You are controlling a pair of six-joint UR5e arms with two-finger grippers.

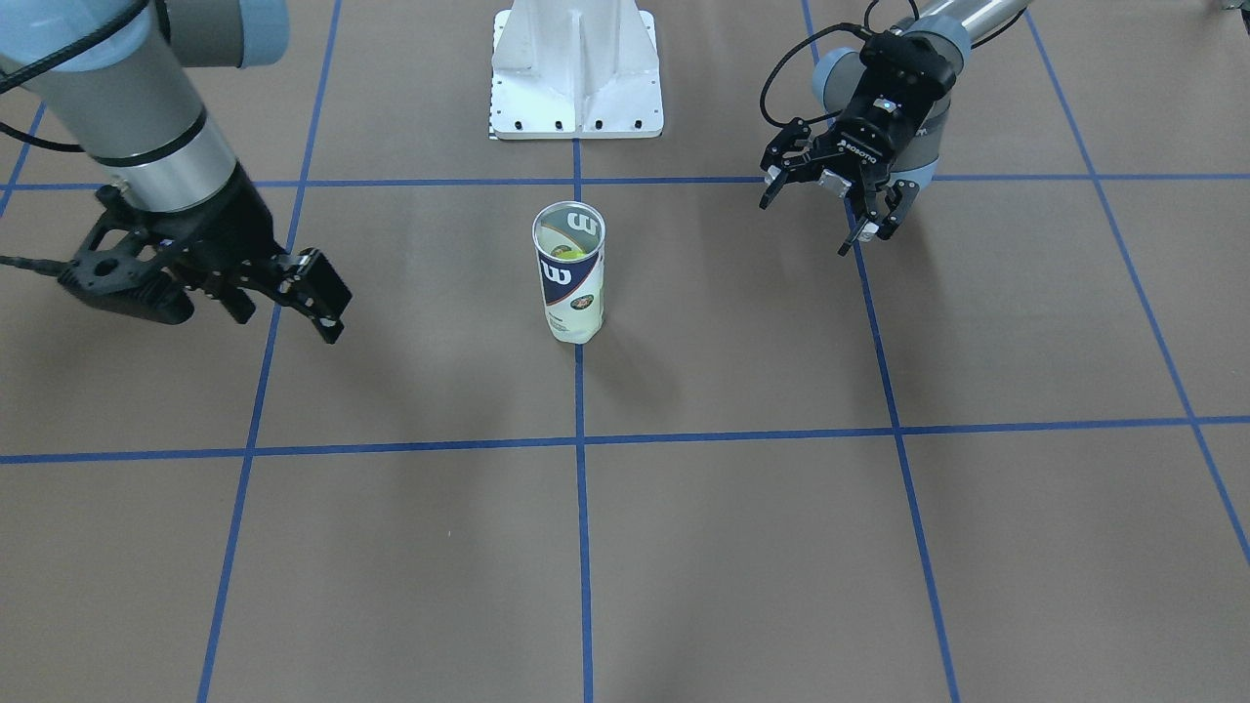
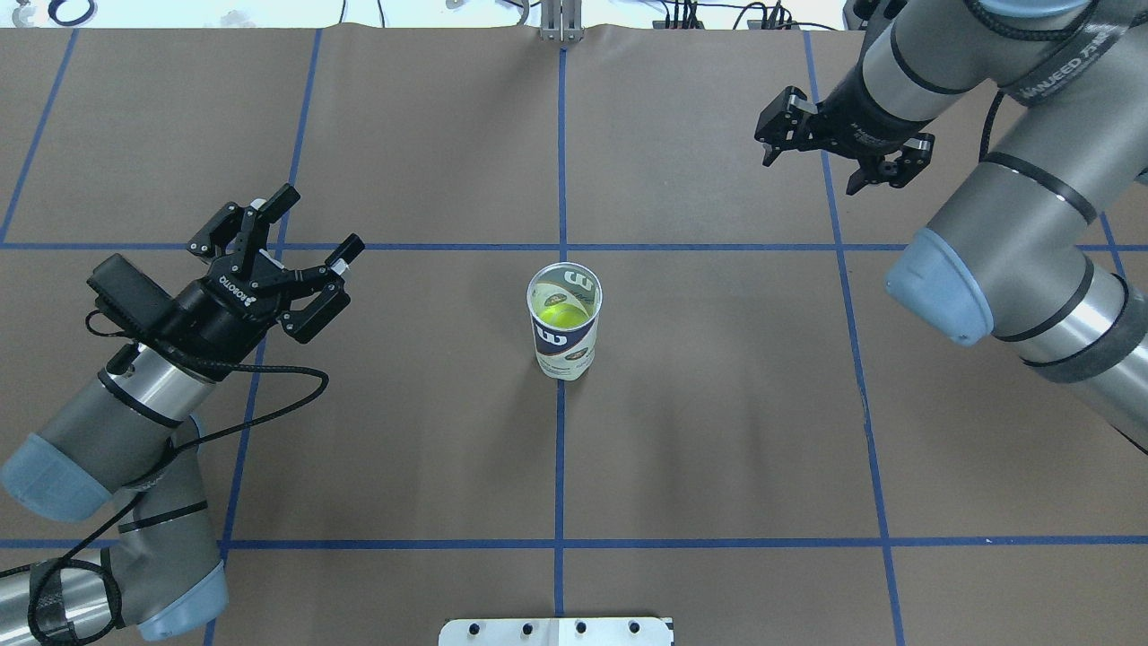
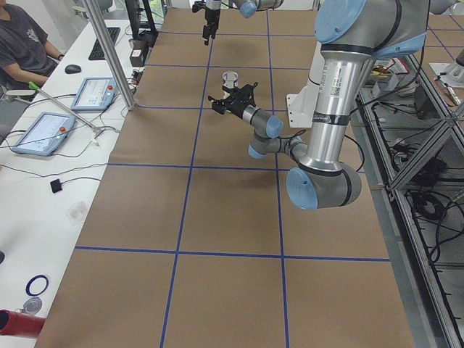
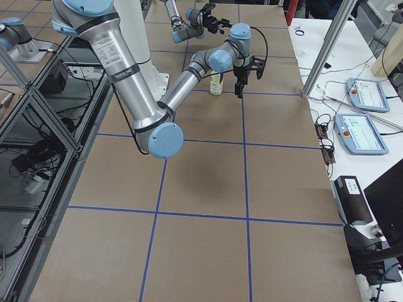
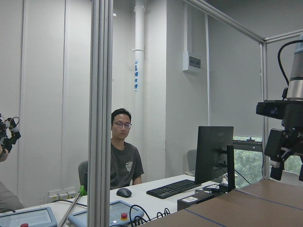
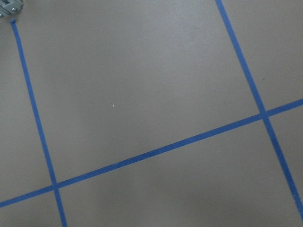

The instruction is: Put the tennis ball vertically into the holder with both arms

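The holder, a clear can with a navy-and-white label, stands upright on the middle blue line; it also shows in the front view. A yellow-green tennis ball lies inside it, seen through the open top. My left gripper is open and empty, well to the holder's left, fingers pointing away from me; in the front view it is at the right. My right gripper is open and empty, far right and beyond the holder; in the front view it is at the left.
The white pedestal base stands at my side of the table, behind the holder. Blue tape lines cross the brown table. An operator sits at a side desk with tablets and a monitor.
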